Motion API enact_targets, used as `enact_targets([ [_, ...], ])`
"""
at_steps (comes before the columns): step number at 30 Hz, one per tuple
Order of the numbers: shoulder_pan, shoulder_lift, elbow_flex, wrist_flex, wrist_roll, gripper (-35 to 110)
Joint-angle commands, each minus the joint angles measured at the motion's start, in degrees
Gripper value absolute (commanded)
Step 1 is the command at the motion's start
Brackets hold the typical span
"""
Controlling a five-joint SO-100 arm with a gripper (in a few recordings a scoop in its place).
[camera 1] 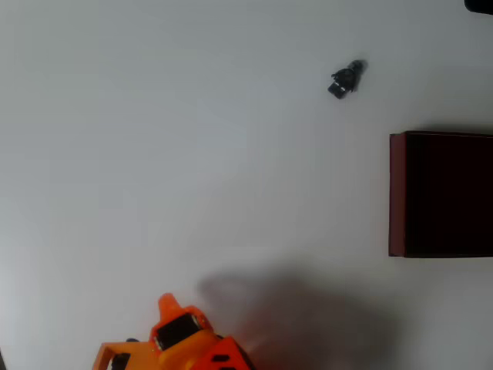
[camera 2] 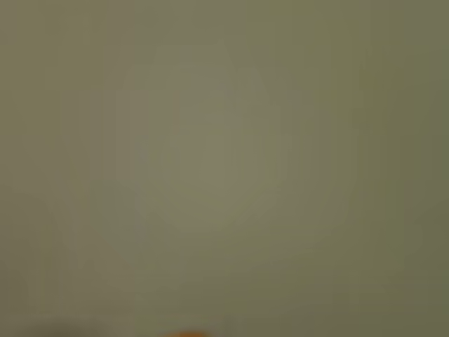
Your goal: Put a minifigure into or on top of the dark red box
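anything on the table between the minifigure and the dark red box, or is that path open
Nothing visible stands in the way. In the overhead view the minifigure lies on bare white table, up and to the left of the dark red box, with only bare surface between them.

The overhead camera hangs well above the desk (camera 1: 154,154) and looks straight down, with the orange arm (camera 1: 181,343) at its bottom edge. The wrist camera sits close to the same pale surface, blurred, an orange sliver (camera 2: 186,334) at the bottom.
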Motion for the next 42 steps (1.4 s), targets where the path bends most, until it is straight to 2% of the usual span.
enact_targets([
  [1,-0.09,0.79,0.44,-0.09,0.53,0],
  [20,0.35,0.79,0.35,0.00,0.97,2],
  [21,0.35,0.79,0.70,-0.88,4.66,1],
  [22,-0.09,0.79,1.76,-2.99,13.54,1],
  [24,0.88,0.70,2.64,-7.29,21.01,4],
  [26,1.14,0.35,2.90,-10.46,34.89,8],
  [28,2.02,-0.70,2.64,-13.89,42.10,10],
  [30,5.01,-1.93,1.05,-12.48,49.13,11],
  [32,7.21,-2.29,-1.58,-11.78,51.68,12],
  [37,17.23,-5.27,-12.57,-1.58,57.48,15],
  [42,24.52,-32.78,-28.30,-0.88,60.29,16],
])
